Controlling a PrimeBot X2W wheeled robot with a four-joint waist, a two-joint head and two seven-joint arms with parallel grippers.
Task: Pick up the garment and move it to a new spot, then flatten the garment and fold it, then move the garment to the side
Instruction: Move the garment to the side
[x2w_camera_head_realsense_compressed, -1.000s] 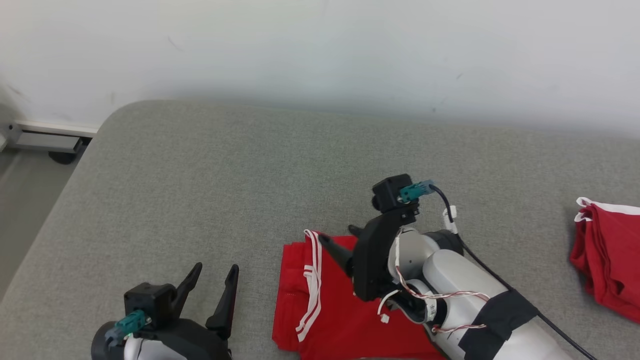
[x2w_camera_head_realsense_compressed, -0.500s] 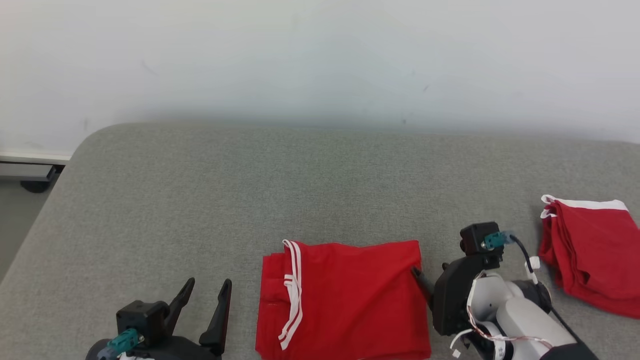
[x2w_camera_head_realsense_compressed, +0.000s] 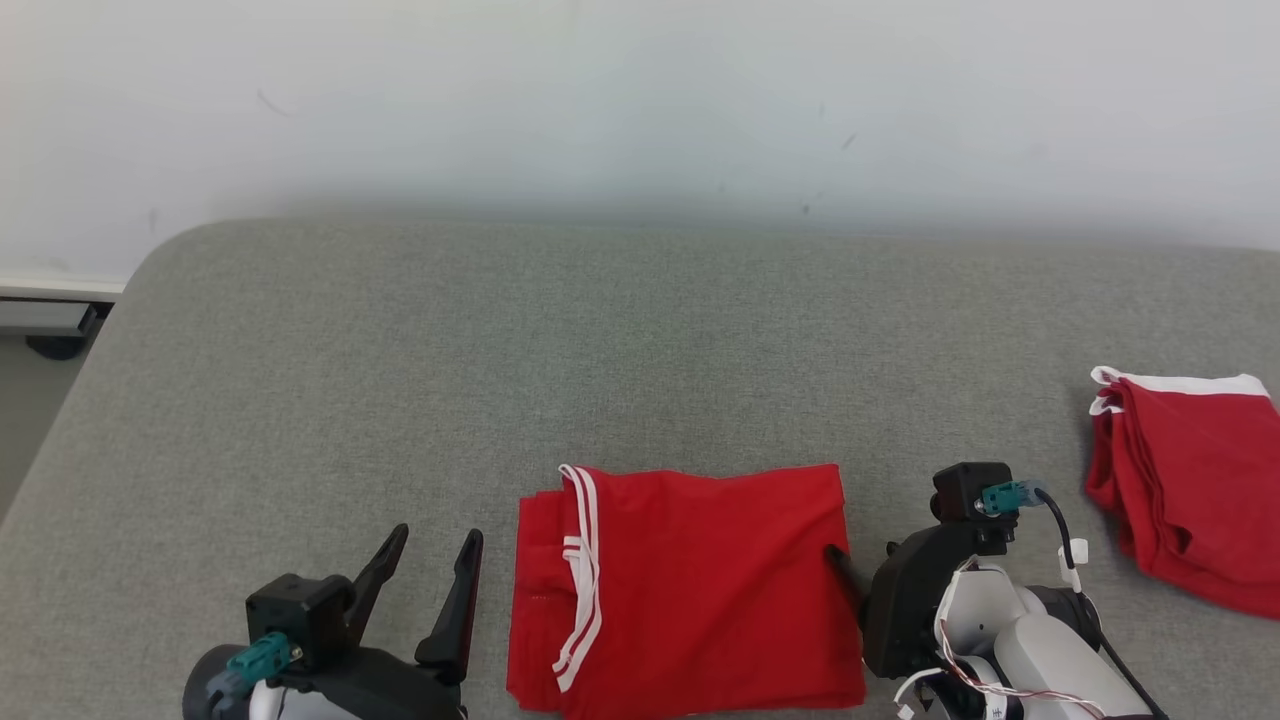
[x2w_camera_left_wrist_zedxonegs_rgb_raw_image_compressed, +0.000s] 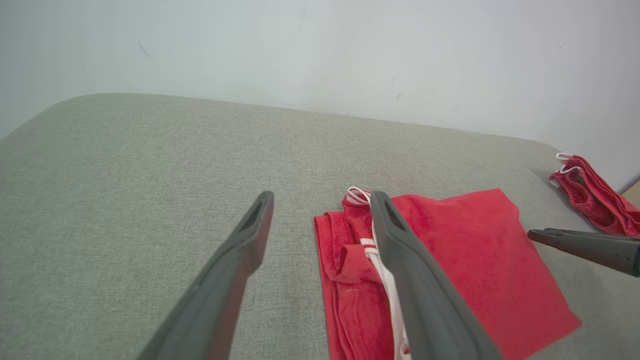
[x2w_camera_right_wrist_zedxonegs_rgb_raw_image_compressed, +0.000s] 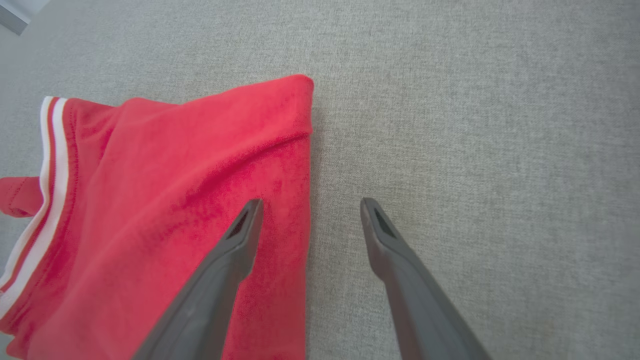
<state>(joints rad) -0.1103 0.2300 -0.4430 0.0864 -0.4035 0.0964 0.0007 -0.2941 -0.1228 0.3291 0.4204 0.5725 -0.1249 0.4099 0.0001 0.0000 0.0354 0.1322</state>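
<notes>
The left gripper (x2w_camera_head_realsense_compressed: 436, 535) is seen with its two dark fingers spread wide and nothing held between them. Bare grey fabric is seen in the gap. Just off its right finger, the white-striped edge of the folded red garment (x2w_camera_head_realsense_compressed: 700, 580) is found; in the left wrist view that finger is laid across the stripe, though whether cloth is touched cannot be told.

The right gripper (x2w_camera_right_wrist_zedxonegs_rgb_raw_image_compressed: 311, 202) is likewise released, its jaws parted and empty. In the right wrist view one finger is placed over the garment's right-hand border and the other over bare grey fabric, so that the garment's edge is straddled. Contact with the cloth cannot be judged.

Between the two grippers the garment is laid flat as a rough square, with several layers stacked and white double stripes (x2w_camera_head_realsense_compressed: 580, 600) run down the side nearest the left gripper. It is spread on a grey upholstered surface (x2w_camera_head_realsense_compressed: 600, 350), close to the near edge.

Well beyond the right gripper, further to the right, a second red garment (x2w_camera_head_realsense_compressed: 1190, 500) with white trim is bunched on the same surface. Behind everything a plain white wall (x2w_camera_head_realsense_compressed: 640, 100) is seen.
</notes>
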